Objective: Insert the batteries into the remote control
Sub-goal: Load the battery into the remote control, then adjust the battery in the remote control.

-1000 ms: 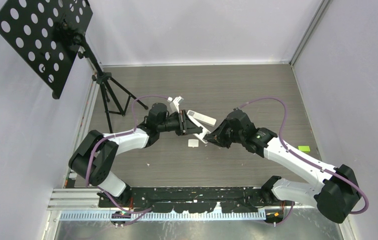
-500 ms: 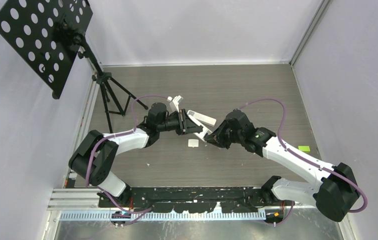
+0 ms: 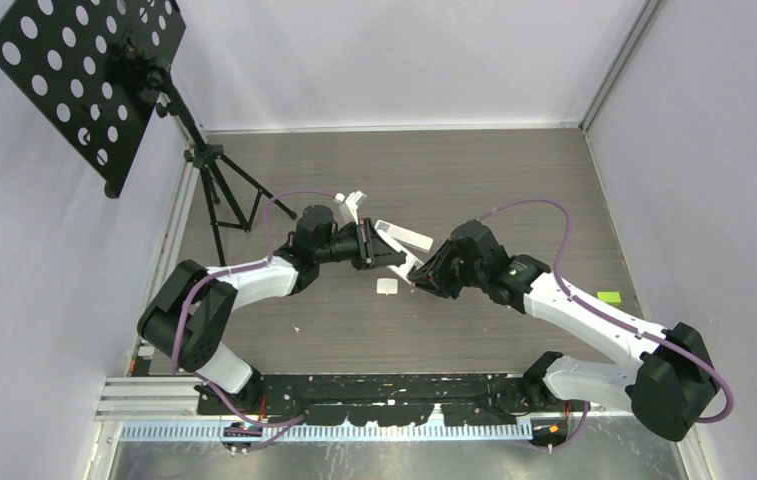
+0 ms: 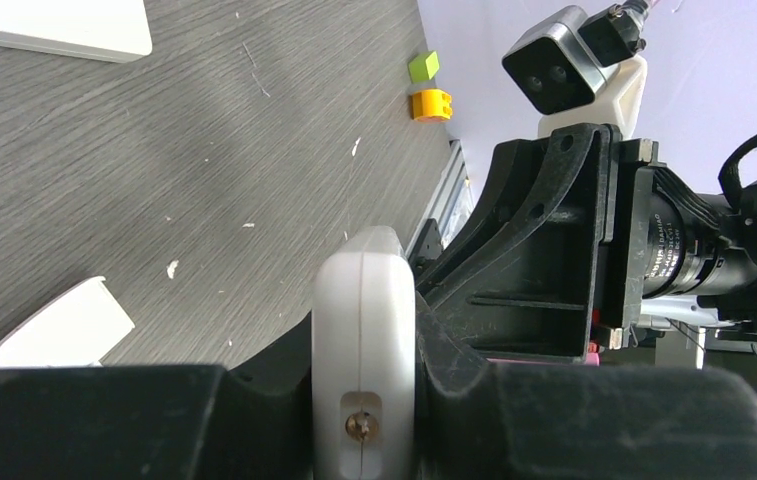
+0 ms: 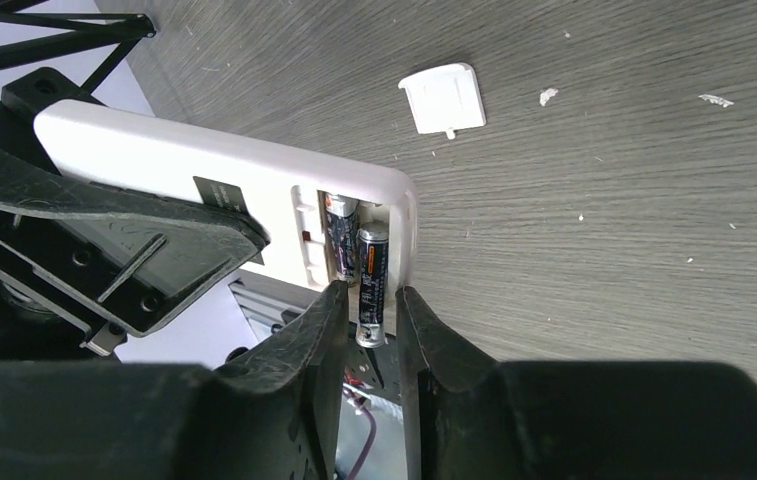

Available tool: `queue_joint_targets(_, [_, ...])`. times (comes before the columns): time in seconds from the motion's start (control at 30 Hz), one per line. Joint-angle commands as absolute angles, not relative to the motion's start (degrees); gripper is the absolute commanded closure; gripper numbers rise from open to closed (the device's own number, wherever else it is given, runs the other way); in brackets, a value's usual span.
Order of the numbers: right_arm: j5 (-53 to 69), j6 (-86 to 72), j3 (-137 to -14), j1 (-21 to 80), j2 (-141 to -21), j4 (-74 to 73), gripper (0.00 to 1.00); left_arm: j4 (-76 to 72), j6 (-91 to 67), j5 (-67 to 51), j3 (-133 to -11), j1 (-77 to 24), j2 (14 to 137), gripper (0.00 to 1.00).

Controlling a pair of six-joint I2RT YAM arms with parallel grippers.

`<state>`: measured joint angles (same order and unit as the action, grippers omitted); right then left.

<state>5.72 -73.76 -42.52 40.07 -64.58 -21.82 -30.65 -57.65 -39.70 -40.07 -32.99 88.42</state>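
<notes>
My left gripper (image 3: 372, 247) is shut on a white remote (image 4: 364, 330) and holds it on edge above the table. In the right wrist view the remote (image 5: 204, 165) shows its open battery bay toward me. One battery (image 5: 340, 235) lies in the bay. A second dark battery (image 5: 371, 280) has its far end in the bay and its near end sticking out past the remote's edge. My right gripper (image 5: 369, 312) is opening around that battery; from above it (image 3: 424, 275) meets the remote's end. No other batteries are in view.
The white battery cover (image 3: 387, 286) lies on the table below the grippers and shows in both wrist views (image 5: 443, 98) (image 4: 62, 325). A second white remote (image 3: 404, 235) lies behind. A green block (image 3: 608, 297) and an orange block (image 4: 432, 104) sit far right. A black tripod stand (image 3: 216, 190) is at left.
My right gripper has opened slightly. The left arm and the remote have stayed almost still.
</notes>
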Motion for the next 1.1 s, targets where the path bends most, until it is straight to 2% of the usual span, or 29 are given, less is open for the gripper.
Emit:
queue_joint_targets(0.0, [4.19, -74.27, -42.88, 40.44, -65.73, -20.25, 0.69, -34.87, -58.73, -42.19, -41.48, -33.13, 86.92, 1.0])
queue_joint_targets(0.1, [3.93, -74.12, -42.93, 40.43, -65.47, -20.16, 0.65, -33.86, -59.1, -42.49, -41.81, -33.11, 86.92, 1.0])
queue_joint_targets(0.2, [3.9, -73.52, -42.74, 40.4, -63.8, -19.82, 0.58, -33.1, -59.93, -43.12, -42.01, -33.07, 86.52, 1.0])
queue_joint_targets(0.4, [4.49, -71.36, -41.57, 40.41, -58.5, -18.66, 0.3, -28.27, -61.16, -45.23, -43.11, -33.11, 85.21, 1.0])
queue_joint_targets(0.47, [4.7, -70.18, -40.92, 40.37, -56.57, -18.71, 0.25, -26.02, -61.29, -46.33, -43.83, -33.08, 85.02, 1.0])
queue_joint_targets(0.87, [7.85, -52.16, -36.73, 40.34, -40.3, -21.3, 0.14, -18.78, -61.35, -61.57, -46.75, -33.08, 84.66, 1.0])
queue_joint_targets(1.07, [15.95, -47.51, -34.15, 40.43, -38.8, -16.14, 0.06, -12.53, -61.64, -65.16, -46.85, -33.26, 82.5, 1.0])
